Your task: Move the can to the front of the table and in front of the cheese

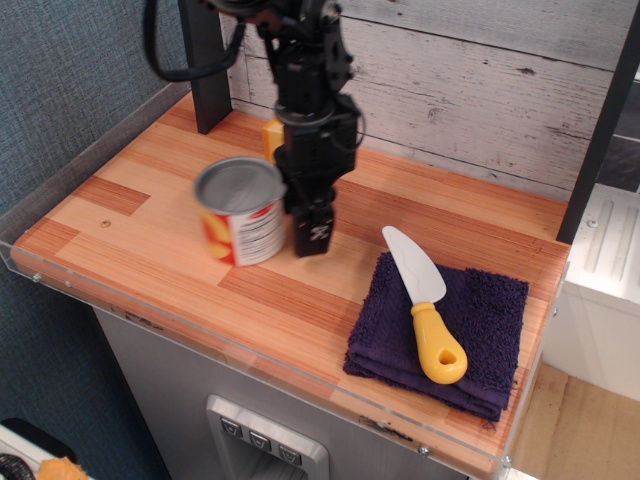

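The can (238,215), with a grey top and a red, yellow and white label, is at the left middle of the striped wooden table (150,240) and looks slightly blurred. My gripper (303,222) comes down from above, right against the can's right side. It appears open and low beside the can, pushing it rather than gripping its rim. The yellow cheese (269,138) is at the back, behind the gripper, and only a sliver of it shows. The can is in front of the cheese and to its left.
A folded dark purple towel (470,330) lies at the front right with a white knife with a yellow handle (425,300) on it. A black post (205,70) stands at the back left. A clear acrylic rim (250,350) runs along the front edge.
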`<state>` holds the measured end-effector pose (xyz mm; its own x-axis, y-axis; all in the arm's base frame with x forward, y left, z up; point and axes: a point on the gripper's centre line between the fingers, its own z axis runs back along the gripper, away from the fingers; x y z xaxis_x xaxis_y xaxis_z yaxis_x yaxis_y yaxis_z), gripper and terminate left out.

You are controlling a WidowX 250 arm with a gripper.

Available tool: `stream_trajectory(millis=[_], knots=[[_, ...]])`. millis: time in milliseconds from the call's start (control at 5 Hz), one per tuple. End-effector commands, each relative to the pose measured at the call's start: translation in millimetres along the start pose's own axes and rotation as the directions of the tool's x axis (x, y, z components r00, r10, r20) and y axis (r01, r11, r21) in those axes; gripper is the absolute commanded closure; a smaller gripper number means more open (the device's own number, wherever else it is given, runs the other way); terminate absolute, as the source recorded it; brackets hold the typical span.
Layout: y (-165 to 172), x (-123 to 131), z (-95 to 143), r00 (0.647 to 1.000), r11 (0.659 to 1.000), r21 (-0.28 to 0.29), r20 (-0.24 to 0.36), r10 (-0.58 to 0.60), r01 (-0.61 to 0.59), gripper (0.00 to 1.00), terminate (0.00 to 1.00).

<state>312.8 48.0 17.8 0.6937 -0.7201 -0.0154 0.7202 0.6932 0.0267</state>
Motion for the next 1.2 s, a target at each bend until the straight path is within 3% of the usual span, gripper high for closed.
stream_trajectory(millis=[0, 400, 600, 1000], knots=[[-3, -43, 30, 0.997, 0.996, 0.07, -0.039, 0.062, -0.059, 0.0, 0.0], [-5, -74, 29, 0.985, 0.987, 0.081, -0.095, 0.146, -0.139, 0.0, 0.0], [-6, -80, 32, 0.984, 0.986, 0.081, -0.088, 0.155, -0.148, 0.0, 0.0], [4, -61, 48, 0.987, 0.984, 0.086, -0.027, 0.161, -0.158, 0.0, 0.0]])
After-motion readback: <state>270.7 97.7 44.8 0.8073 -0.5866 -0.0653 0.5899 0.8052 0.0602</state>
